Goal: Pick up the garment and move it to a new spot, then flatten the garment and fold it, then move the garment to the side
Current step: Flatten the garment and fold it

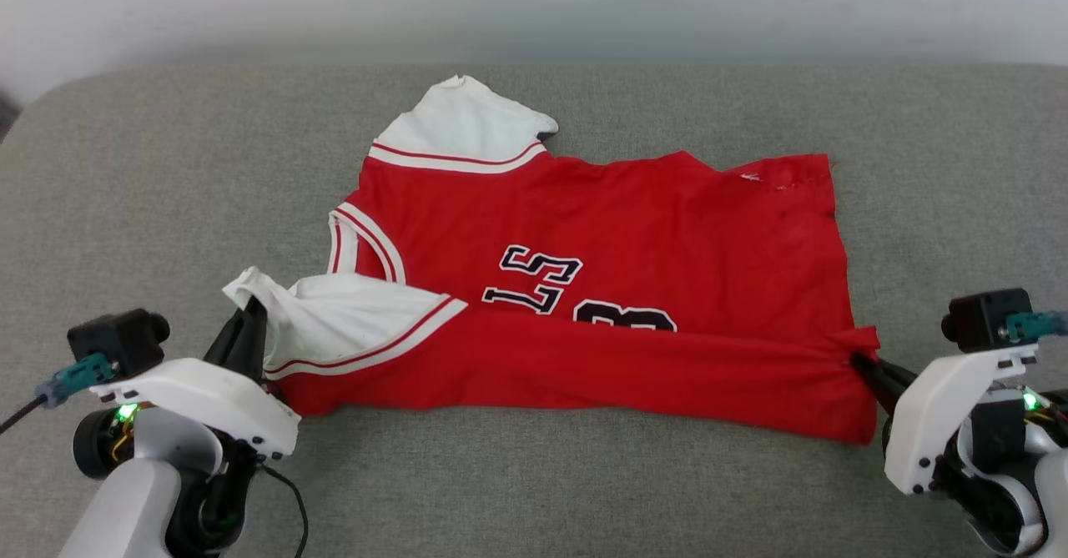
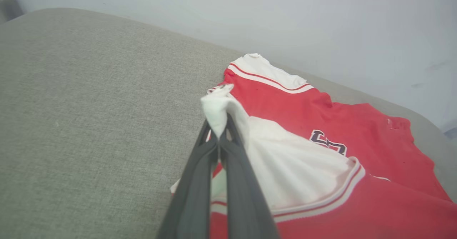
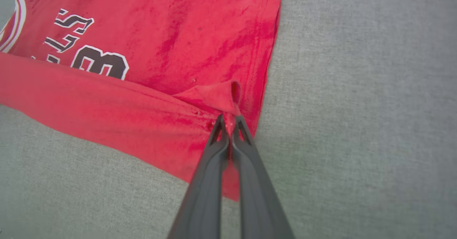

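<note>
1. head view: the garment (image 1: 634, 233) lies spread on the grey fabric surface (image 1: 167, 166). its long axis runs left to right, with the collar end toward the robot's left and the hem toward its right. its near strip is turned up over the lower part of the black lettering (image 1: 534, 279). the left gripper (image 1: 249, 324) pinches the tip of the near white sleeve (image 1: 359, 324), and the right gripper (image 1: 863, 366) pinches the hem corner of that turned strip. the cloth spans between them, each arm at its own end.
2. left wrist view: the jaws are closed on a bunch of white sleeve cloth, raised a little off the surface. the red body lies beyond the fingers and to their right.
3. right wrist view: the jaws are closed on a small red pucker at the hem edge, with the body ahead and to the left. judging from this, the fold would run away from the robot, with both ends carried together across the long axis.
</note>
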### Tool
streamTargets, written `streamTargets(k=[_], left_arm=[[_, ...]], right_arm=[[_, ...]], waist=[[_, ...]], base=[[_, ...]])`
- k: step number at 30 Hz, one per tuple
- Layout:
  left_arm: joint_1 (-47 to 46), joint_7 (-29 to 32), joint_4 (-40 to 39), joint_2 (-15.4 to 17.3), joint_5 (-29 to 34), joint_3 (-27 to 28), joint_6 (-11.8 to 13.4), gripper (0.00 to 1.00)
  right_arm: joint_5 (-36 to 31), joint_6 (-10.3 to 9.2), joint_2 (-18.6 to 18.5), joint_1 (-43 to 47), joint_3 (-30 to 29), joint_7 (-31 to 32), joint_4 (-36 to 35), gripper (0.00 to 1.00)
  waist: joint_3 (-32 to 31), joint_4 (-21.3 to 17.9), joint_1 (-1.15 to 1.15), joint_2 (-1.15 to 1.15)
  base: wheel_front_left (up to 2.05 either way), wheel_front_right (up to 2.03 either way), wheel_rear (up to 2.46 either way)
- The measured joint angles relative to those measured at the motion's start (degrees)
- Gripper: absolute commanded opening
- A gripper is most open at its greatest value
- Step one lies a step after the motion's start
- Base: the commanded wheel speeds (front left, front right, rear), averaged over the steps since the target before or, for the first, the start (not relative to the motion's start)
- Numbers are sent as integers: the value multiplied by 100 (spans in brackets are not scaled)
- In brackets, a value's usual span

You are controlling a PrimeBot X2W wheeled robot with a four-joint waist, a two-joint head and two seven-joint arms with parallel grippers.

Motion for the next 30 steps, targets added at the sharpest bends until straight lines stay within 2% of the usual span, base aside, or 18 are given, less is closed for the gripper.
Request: streamTargets(k=[12, 13, 14, 15, 16, 17, 18, 19, 23, 30], left_arm=[[-1246, 160, 1859, -357, -124, -325, -644, 0], [-1288, 231, 2007, -387, -156, -381, -715, 0], [-1330, 237, 2120, -415, -190, -390, -764, 0], [-1388, 271, 2223, -422, -207, -405, -806, 14], [-1433, 287, 2327, -426, -219, -421, -859, 38], [-1452, 266, 2412, -449, -258, -412, -907, 71], [-1461, 246, 2491, -479, -269, -416, -932, 95], [-1464, 207, 2564, -508, -285, -415, -961, 100], [-1418, 44, 2736, -566, -346, -389, -1035, 100], [-1113, 98, 2602, -210, -423, -263, -1068, 100]], right_arm=[[91, -1, -208, -1272, 786, -654, 1223, 0], [109, 0, -213, -1317, 849, -727, 1327, 24], [127, 0, -222, -1354, 906, -791, 1416, 75], [160, 0, -231, -1385, 966, -865, 1502, 100], [198, 0, -241, -1388, 1017, -947, 1572, 100], [249, 2, -248, -1389, 1061, -1038, 1634, 100], [302, 3, -252, -1390, 1112, -1127, 1686, 100], [321, 3, -265, -1384, 1163, -1255, 1720, 100], [374, -1, -378, -1239, 1193, -2047, 1752, 100], [52, -2, -325, -795, 924, -3421, 1460, 100]], waist=[[747, -87, 1, 0], [767, -100, 1, 0], [776, -110, 0, 0], [776, -114, 0, 0], [766, -116, 0, 0], [745, -113, 0, 0], [718, -108, 0, 0], [688, -102, 0, 0], [511, -85, 0, 0], [72, -91, 0, 0]], base=[[0, 0, 0], [0, 0, 0], [0, 0, 0], [0, 0, 0], [0, 0, 0], [0, 0, 0], [0, 0, 0], [0, 0, 0], [0, 0, 0], [0, 0, 0]])
